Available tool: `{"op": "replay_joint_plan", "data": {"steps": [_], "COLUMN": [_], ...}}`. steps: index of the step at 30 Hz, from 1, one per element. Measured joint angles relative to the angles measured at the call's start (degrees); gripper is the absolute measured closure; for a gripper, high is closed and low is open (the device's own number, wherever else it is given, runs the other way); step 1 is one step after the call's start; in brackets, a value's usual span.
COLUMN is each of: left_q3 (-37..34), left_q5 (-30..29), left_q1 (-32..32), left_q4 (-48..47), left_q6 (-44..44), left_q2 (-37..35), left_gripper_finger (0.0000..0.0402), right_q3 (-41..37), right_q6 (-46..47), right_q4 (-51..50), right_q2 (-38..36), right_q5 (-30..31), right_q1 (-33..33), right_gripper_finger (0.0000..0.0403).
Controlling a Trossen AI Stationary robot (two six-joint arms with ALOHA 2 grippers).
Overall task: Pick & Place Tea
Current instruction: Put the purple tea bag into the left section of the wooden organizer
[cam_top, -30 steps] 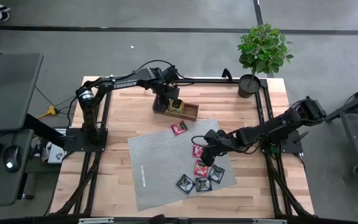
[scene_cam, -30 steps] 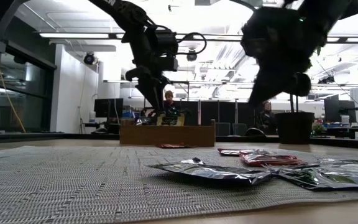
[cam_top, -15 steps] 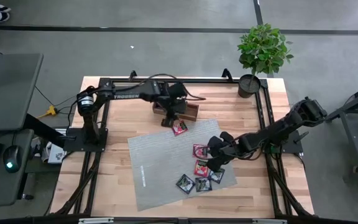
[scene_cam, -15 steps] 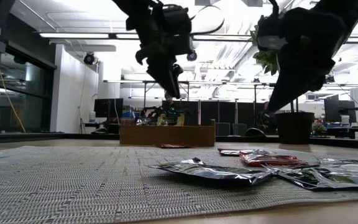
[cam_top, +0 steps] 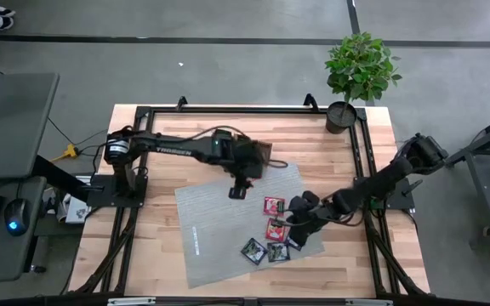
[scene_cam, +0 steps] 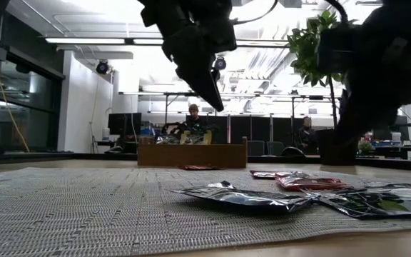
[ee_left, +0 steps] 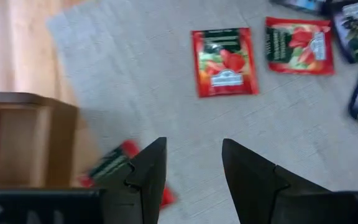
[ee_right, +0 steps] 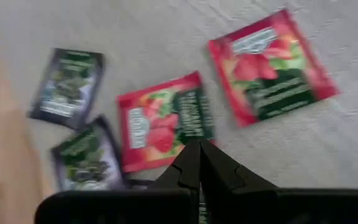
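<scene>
Looking down on my table, I saw the grey mat [cam_top: 219,223] spread across the middle, with the wooden tray [cam_top: 262,153] just off its far edge, partly hidden under the left arm. The left gripper [cam_top: 238,189] hung above the mat just beside the tray, its jaws standing apart with nothing between them. The right gripper [cam_top: 295,229] hung over the cluster of sachets near the mat's right edge, jaws pressed shut and empty.

The tea lay flat on the mat. One red sachet [ee_left: 120,171] sat just under the left gripper, beside the tray's corner, tilted so its edges ran diagonally to the mat's weave; its label was too blurred for me to read its direction. Two more red sachets [ee_left: 224,61] [ee_left: 299,37] lay farther out, near each other, labels facing up. Being square, they had no real long axis. Black sachets [ee_right: 68,88] [ee_right: 87,158] clustered beside the right gripper, one touching a red sachet [ee_right: 166,120].

My worries were these. Such flat foil packets give fingers little to bite, so the left jaws might slide over the tilted sachet or push it against the tray wall. The right gripper, shut, could only nudge the cluster, and might drag two touching sachets together.
</scene>
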Motion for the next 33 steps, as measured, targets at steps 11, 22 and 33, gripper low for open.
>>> {"op": "replay_joint_plan", "data": {"steps": [11, 22, 33], "left_q3": [-4.6, -5.9, -5.92], "left_q5": [-0.42, -6.07, -6.31], "left_q1": [-10.75, -16.0, -18.91], "left_q4": [10.64, 16.54, 13.32], "left_q6": [-12.22, -18.26, -22.68], "left_q2": [0.02, 0.11, 2.36], "left_gripper_finger": [0.0296, 0.0396, 0.0401], "right_q3": [-3.77, -3.77, -1.39], "right_q6": [-1.74, -3.92, -9.37], "right_q4": [6.59, 5.76, 11.75], "right_q2": [0.0, 0.0, 0.01], "right_q5": [0.2, -0.05, 0.12], "right_q1": [1.25, 1.25, 3.76], "right_gripper_finger": [0.0403, 0.0403, 0.0403]}}
